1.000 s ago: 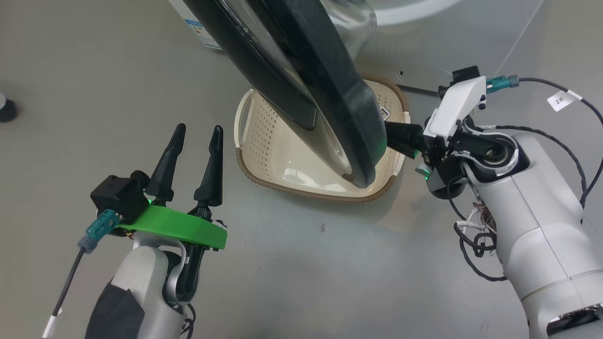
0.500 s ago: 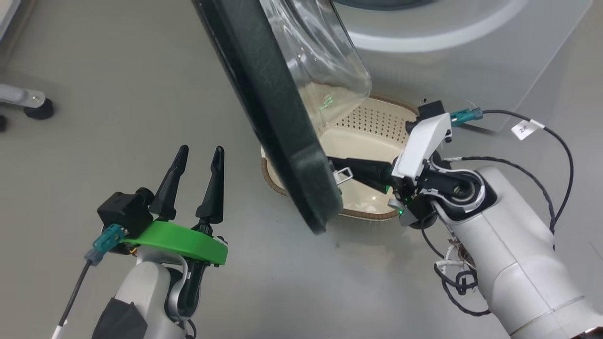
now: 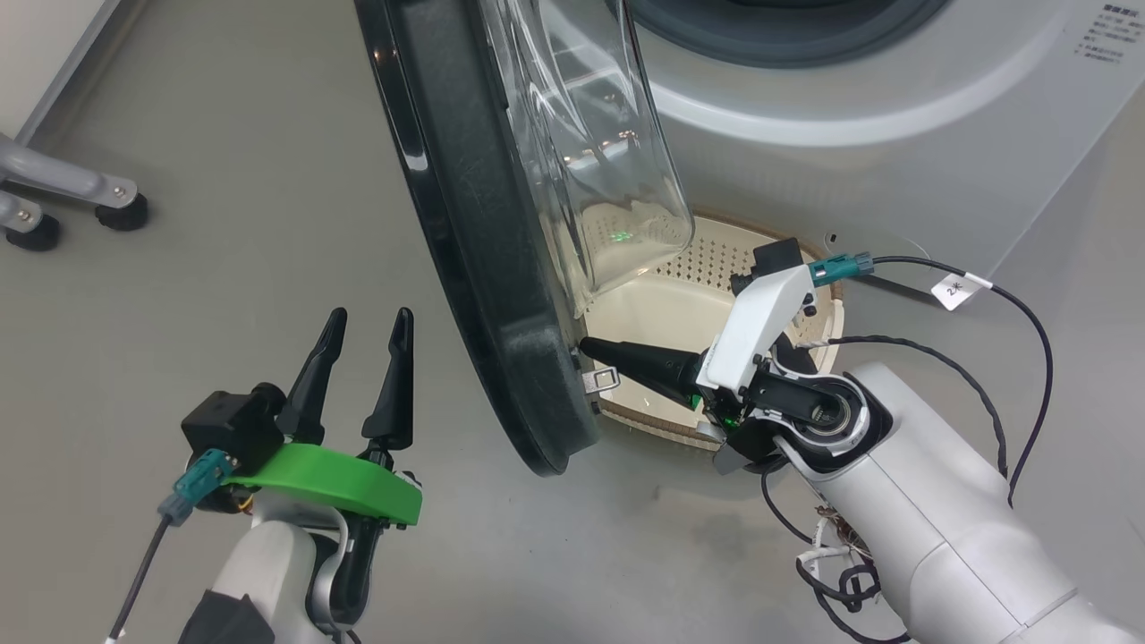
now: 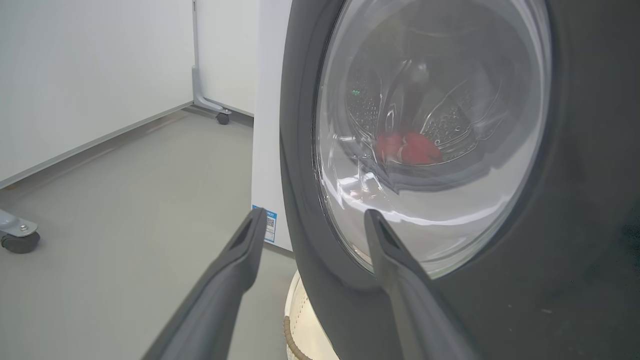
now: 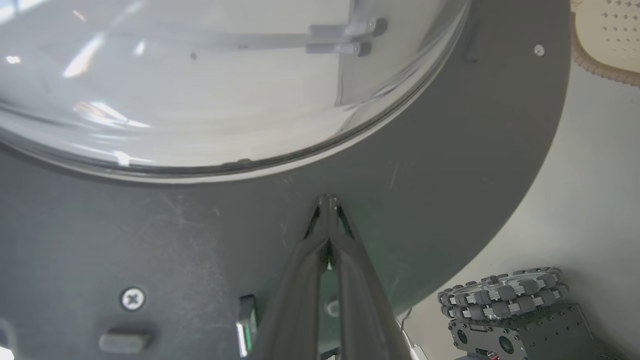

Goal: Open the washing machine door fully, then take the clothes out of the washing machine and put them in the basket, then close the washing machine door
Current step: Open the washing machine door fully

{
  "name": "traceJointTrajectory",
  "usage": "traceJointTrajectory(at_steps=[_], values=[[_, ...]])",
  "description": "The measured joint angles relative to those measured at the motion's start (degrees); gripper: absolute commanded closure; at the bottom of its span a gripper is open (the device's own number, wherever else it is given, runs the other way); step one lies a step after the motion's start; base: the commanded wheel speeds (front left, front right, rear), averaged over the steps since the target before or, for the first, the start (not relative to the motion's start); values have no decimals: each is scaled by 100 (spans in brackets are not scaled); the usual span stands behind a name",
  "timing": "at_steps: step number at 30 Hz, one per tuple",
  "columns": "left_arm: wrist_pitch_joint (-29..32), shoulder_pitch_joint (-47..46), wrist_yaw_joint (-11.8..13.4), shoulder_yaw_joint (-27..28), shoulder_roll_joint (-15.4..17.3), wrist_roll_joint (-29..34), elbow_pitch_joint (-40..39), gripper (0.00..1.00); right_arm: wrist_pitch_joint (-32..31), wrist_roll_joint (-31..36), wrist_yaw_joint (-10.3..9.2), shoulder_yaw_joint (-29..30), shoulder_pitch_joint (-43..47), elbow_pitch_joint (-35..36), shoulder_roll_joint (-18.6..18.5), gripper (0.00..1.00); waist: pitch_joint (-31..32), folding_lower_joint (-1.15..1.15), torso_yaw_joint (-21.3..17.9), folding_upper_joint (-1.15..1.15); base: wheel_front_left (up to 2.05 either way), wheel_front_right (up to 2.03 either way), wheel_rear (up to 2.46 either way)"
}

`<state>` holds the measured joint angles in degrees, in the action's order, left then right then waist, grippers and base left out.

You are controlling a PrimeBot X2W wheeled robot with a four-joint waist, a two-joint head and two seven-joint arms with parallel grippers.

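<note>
The washing machine door (image 3: 483,233) stands swung out, edge-on to the head view, its clear glass dome (image 3: 590,179) facing the white washing machine (image 3: 850,116). My right gripper (image 3: 586,344) is shut, its tips against the door's inner black face (image 5: 450,200) just below the dome (image 5: 200,75), beside the metal latch (image 3: 601,380). The cream basket (image 3: 716,259) sits on the floor under the door. My left gripper (image 3: 369,315) is open, on the door's outer side, holding nothing. In the left wrist view the red clothes (image 4: 407,149) show through the glass inside the drum.
A grey wheeled frame leg (image 3: 72,179) stands on the floor at the far left, its castor (image 4: 20,242) near a white wall. The machine's blue label (image 4: 270,222) is low on its side. My own wheeled base (image 5: 505,300) sits below the door. Cables hang off the right arm.
The head camera has tilted up, showing more of the machine. The door has swung further out, uncovering more of the basket, with the shut right gripper following on its inner face. The left gripper stayed open.
</note>
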<state>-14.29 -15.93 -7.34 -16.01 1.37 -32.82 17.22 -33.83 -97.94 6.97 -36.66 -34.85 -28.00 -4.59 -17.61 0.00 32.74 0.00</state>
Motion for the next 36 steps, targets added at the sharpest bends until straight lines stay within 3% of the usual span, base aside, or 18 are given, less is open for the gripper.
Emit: traceJointTrajectory(at_steps=[13, 34, 35, 36], values=[[0, 138, 0, 361, 2, 232, 63, 0, 536, -145, 0, -294, 18, 80, 30, 100, 282, 0, -175, 0, 0, 0, 0], [1, 337, 0, 859, 4, 578, 160, 0, 1484, -29, 0, 374, 323, 261, 67, 100, 685, 0, -770, 0, 0, 0, 0], [1, 346, 0, 882, 5, 578, 163, 0, 1568, -22, 0, 436, 358, 272, 65, 93, 700, 0, -790, 0, 0, 0, 0], [1, 357, 0, 895, 5, 578, 163, 0, 1645, -15, 0, 489, 389, 285, 55, 56, 714, 0, -808, 0, 0, 0, 0]])
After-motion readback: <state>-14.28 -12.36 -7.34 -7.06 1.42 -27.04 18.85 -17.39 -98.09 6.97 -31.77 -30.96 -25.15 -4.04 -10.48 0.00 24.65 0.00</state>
